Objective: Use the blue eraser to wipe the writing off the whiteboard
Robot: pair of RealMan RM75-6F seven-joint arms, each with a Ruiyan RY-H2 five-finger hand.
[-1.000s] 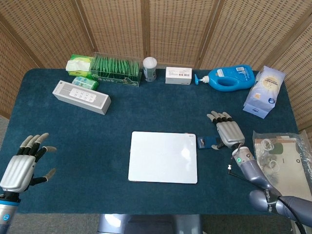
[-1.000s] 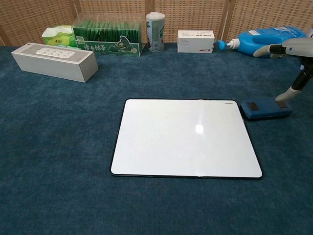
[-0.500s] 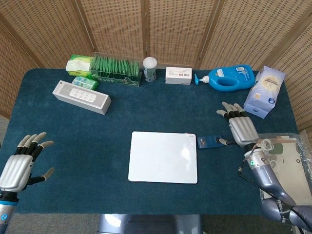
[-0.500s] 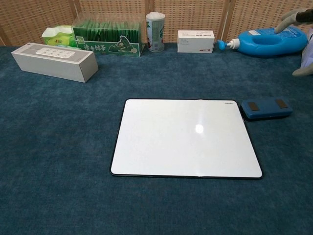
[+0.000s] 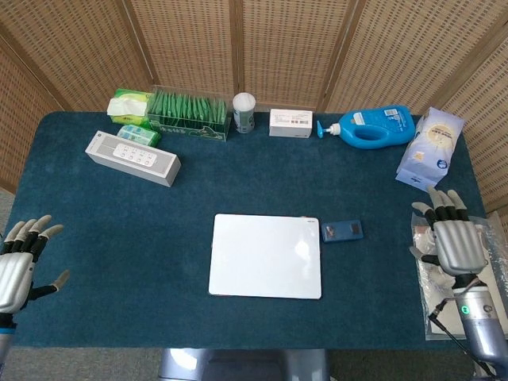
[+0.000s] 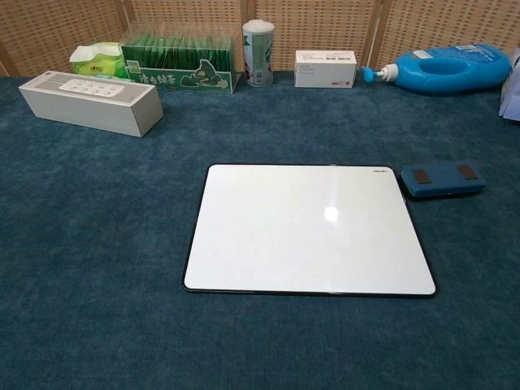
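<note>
Since the blue eraser point(image 6: 443, 179) is a small flat block, we judge it light and rigid in the body, with a softer wiping face presumably underneath; we would take it across its two long sides, from above, pressing the thumb against one side and fingers against the other. Its top looks smooth, so a firm hold seems wise. It is a rounded blue rectangle with two dark patches on its upper face. It lies flat on the table, just beside the right edge of the whiteboard point(image 6: 309, 227), near that board's far right corner, possibly touching it.

Whiteboard: white, thin, dark-rimmed, flat near the middle of the table's near half. We see no writing on it in either view, only a glare spot; we judge the wiping done or nearly so.

Right hand point(image 5: 453, 238): near the table's right edge, well apart from the eraser, over a clear plastic bag point(image 5: 476, 270), fingers extended and slightly apart, holding nothing.

Left hand point(image 5: 20, 266): at the table's near left corner, fingers spread, holding nothing.

Along the far edge: tissue pack point(image 5: 131, 103), green box of sachets point(image 5: 190, 113), white canister point(image 5: 244, 111), small white carton point(image 5: 291, 122), blue detergent bottle point(image 5: 373, 125). White power strip box toward the far left.
</note>
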